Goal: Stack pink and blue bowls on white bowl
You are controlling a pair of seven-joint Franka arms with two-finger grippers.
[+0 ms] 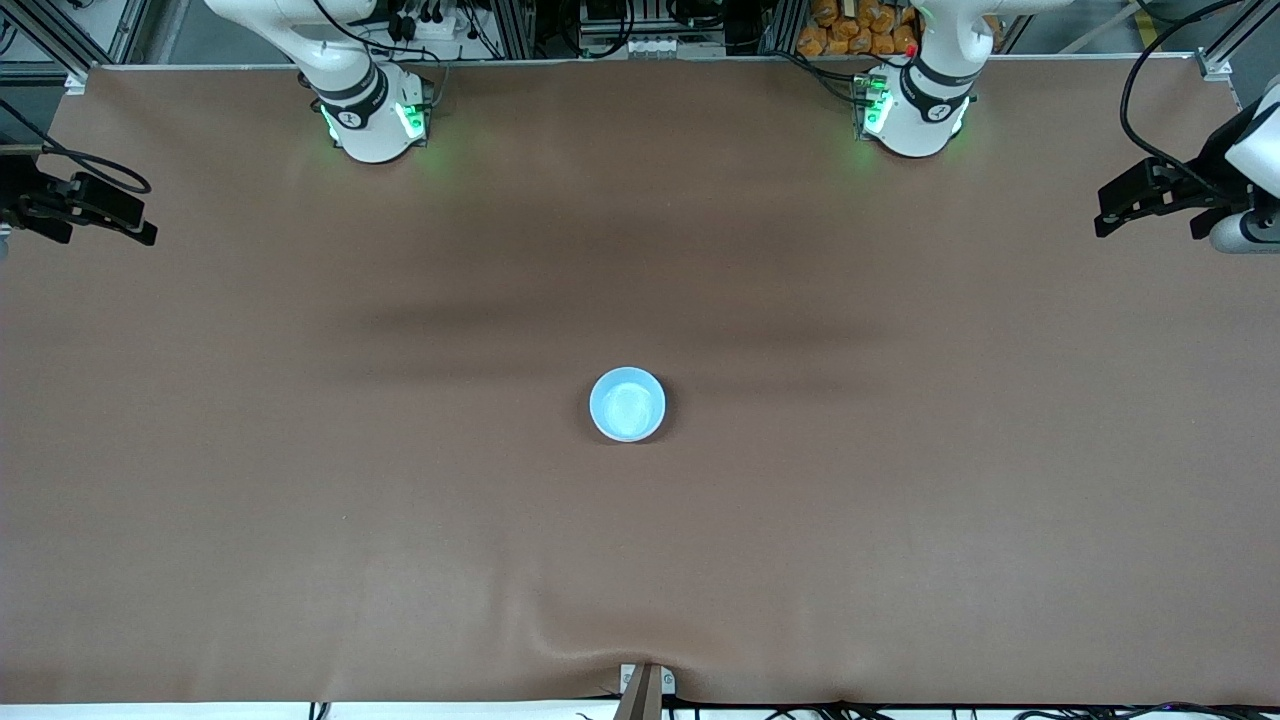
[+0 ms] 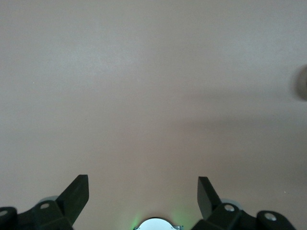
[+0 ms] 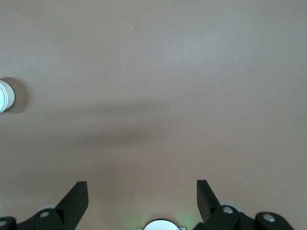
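The blue bowl (image 1: 627, 404) sits mid-bench (image 1: 300, 500), mouth up, about midway between the two arms' ends, so neither arm looks clearly nearer. It appears to top a stack: only blue shows from above, and no pink or white bowl shows apart on the bench, though the right wrist view catches a white-and-blue rim at its edge (image 3: 5, 96). By that, the stacking looks done. The right gripper (image 3: 142, 191) hangs over bare bench at its own end, jaws spread wide and holding nothing. The left gripper (image 2: 143, 191) waits likewise at its end, jaws spread and unladen.
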